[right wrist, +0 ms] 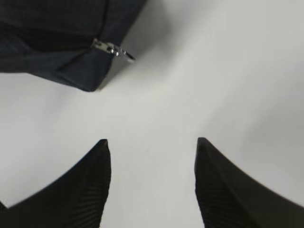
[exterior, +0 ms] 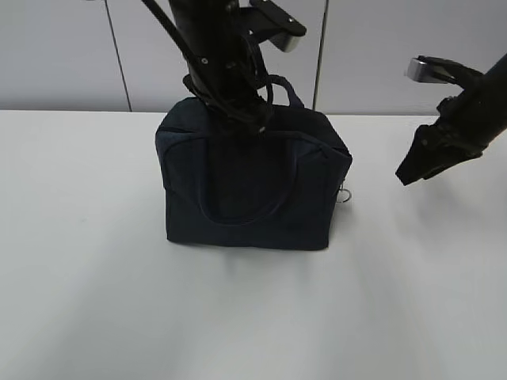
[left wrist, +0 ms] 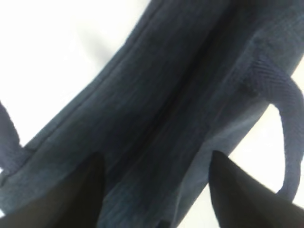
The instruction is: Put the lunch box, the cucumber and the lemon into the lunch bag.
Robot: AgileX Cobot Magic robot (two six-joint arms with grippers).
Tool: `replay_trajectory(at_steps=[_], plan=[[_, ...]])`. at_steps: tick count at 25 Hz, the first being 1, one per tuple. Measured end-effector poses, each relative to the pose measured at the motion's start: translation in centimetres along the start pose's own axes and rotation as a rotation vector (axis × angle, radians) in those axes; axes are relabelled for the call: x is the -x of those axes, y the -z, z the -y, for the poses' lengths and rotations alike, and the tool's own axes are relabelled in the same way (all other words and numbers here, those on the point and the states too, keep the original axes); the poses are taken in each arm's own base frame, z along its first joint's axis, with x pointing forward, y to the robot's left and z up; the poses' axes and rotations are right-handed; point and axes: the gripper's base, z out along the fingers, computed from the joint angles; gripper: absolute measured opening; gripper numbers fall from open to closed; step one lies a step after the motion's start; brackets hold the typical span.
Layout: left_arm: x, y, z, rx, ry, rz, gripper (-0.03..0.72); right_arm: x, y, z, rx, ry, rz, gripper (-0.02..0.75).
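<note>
The dark navy lunch bag [exterior: 253, 190] stands upright in the middle of the white table, and its top looks closed. Its metal ring zipper pull [exterior: 344, 194] hangs at the right end and also shows in the right wrist view [right wrist: 114, 50]. My left gripper [exterior: 238, 119] is open and empty right over the bag's top [left wrist: 156, 85], its fingertips [left wrist: 90, 175] astride the top seam. My right gripper [exterior: 408, 174] is open and empty over bare table to the right of the bag [right wrist: 47, 38]. The lunch box, the cucumber and the lemon are out of view.
One loop handle [exterior: 281, 83] stands up behind the left arm and shows in the left wrist view [left wrist: 289, 109]; the other lies flat on the bag's front. A grey panelled wall [exterior: 63, 55] runs behind the white table [exterior: 253, 317].
</note>
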Motion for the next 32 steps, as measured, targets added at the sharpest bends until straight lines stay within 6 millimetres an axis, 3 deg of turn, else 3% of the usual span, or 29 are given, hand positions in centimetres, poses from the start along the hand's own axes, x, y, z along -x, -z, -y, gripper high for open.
replay_trajectory(at_steps=[10,16,23,27,32], plan=[[-1.0,4.6,-1.7,-0.041,0.241,0.095,0.456,-1.0,3.2,-1.3,-0.078,-0.132,-0.083,0.424],[-4.8,7.1,-4.5,-0.082,0.387,0.091,0.422,-1.2,4.6,-1.7,-0.144,-0.276,-0.076,0.424],[-9.4,10.7,-6.2,-0.069,0.485,0.107,0.417,-1.8,6.6,-1.9,-0.273,-0.395,-0.078,0.423],[-11.7,11.8,-6.9,-0.051,0.539,0.104,0.417,-2.0,8.2,-2.9,-0.294,-0.392,-0.041,0.423],[-13.9,12.4,-6.2,-0.053,0.562,0.078,0.416,-3.4,9.9,-4.8,-0.307,-0.383,-0.015,0.423]])
